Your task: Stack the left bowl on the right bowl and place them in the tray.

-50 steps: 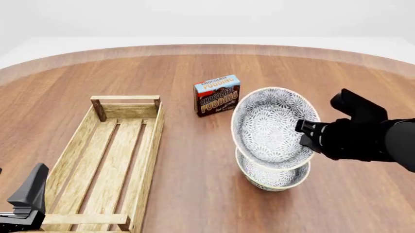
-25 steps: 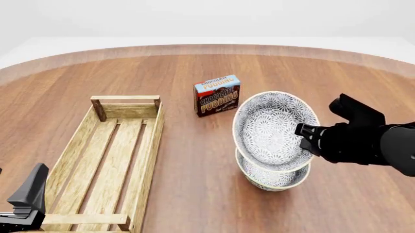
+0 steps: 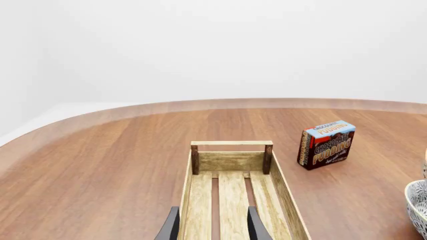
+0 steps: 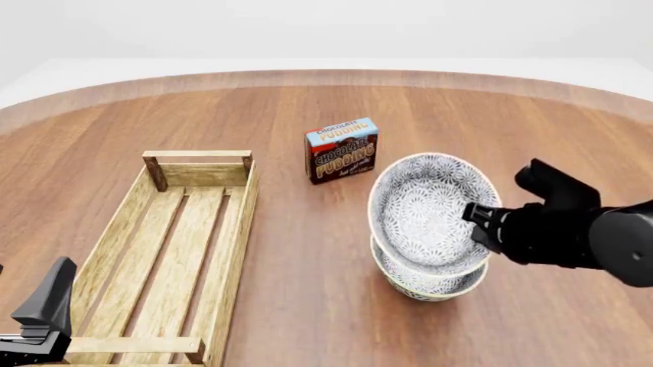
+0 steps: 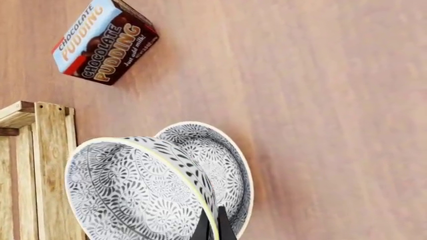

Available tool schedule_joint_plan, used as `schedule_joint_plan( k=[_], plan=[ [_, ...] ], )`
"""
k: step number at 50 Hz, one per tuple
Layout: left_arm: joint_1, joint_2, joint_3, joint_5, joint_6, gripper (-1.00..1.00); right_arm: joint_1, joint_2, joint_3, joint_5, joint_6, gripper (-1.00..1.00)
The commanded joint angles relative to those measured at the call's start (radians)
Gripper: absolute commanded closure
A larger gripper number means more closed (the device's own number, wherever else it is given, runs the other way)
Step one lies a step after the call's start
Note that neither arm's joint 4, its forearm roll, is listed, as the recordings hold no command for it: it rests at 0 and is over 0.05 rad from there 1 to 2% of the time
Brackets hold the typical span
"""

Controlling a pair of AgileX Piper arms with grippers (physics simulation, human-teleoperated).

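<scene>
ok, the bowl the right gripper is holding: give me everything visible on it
The held bowl is pale with a fine dark floral pattern inside and out and a cream rim, ceramic by the look of it. It is tilted steeply, its opening facing the camera in the front view. The right gripper pinches its rim at the right edge. It sits just above the second bowl, which stands upright on the table; whether the two touch cannot be told. It looks empty, and is right of the tray.
</scene>
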Motion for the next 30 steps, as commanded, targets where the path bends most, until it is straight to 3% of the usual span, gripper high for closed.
schedule_joint_plan(
  k=[1, 30],
  plan=[
    [0.0, 0.0, 0.0, 0.0, 0.0, -1.0, 0.001, 0.01, 0.014, -0.029, 0.007, 1.0],
    [0.0, 0.0, 0.0, 0.0, 0.0, -1.0, -0.016, 0.048, 0.027, -0.071, 0.001, 1.0]
  ],
)
